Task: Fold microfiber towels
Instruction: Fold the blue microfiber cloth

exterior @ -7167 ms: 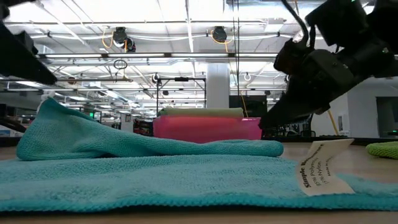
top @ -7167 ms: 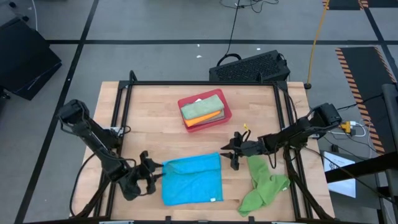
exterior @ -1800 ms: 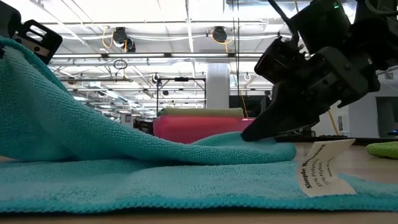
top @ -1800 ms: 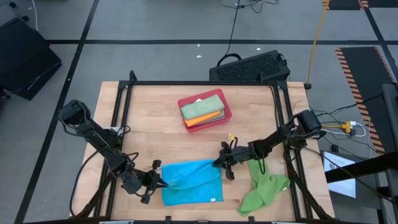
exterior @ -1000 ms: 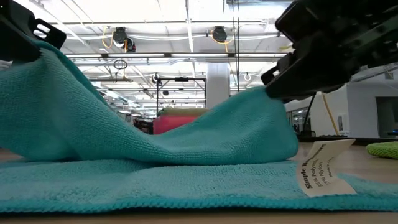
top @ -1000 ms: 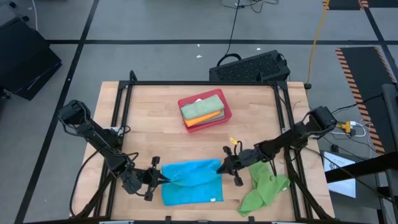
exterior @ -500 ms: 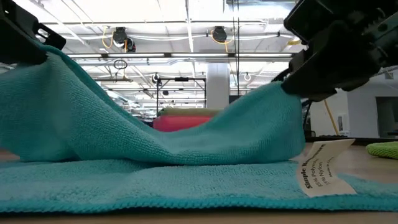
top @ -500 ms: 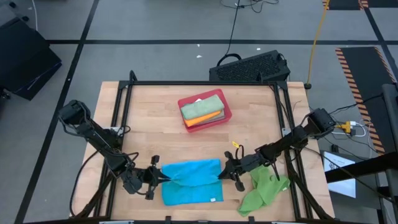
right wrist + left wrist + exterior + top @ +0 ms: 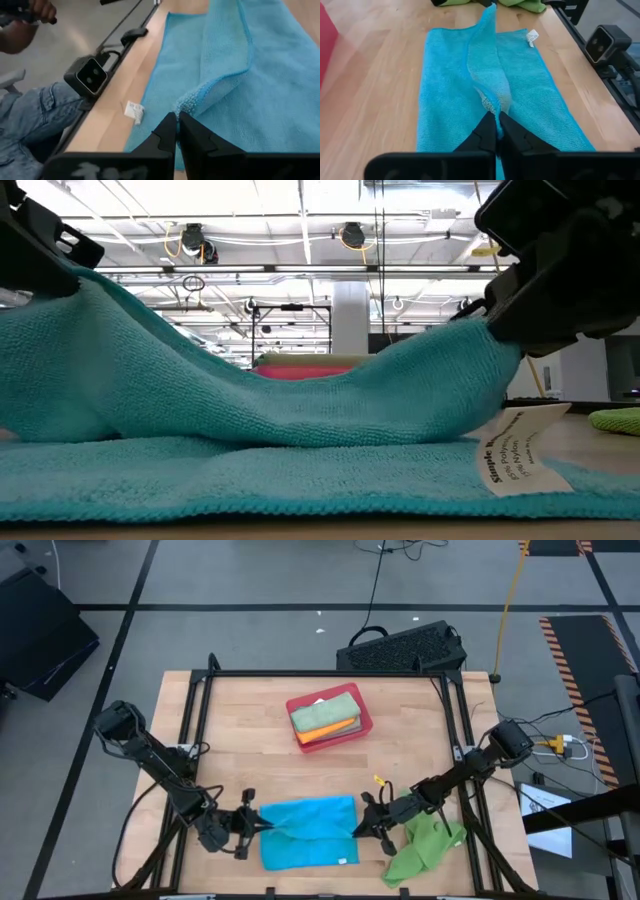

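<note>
- The bright blue towel (image 9: pixel 308 832) lies at the table's (image 9: pixel 250 755) near edge, its middle lifted above the rest.
- The left gripper (image 9: pixel 258 825) pinches the towel's left edge, fingers pressed together.
- The right gripper (image 9: pixel 358 826) pinches its right edge.
- A bright green towel (image 9: pixel 425 843) lies crumpled at near right.
- Farther back, the red tray (image 9: pixel 362 723) holds folded towels (image 9: pixel 326 713).

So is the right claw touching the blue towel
Touching. The right wrist view shows the right claw shut on a raised edge of the blue towel.
</note>
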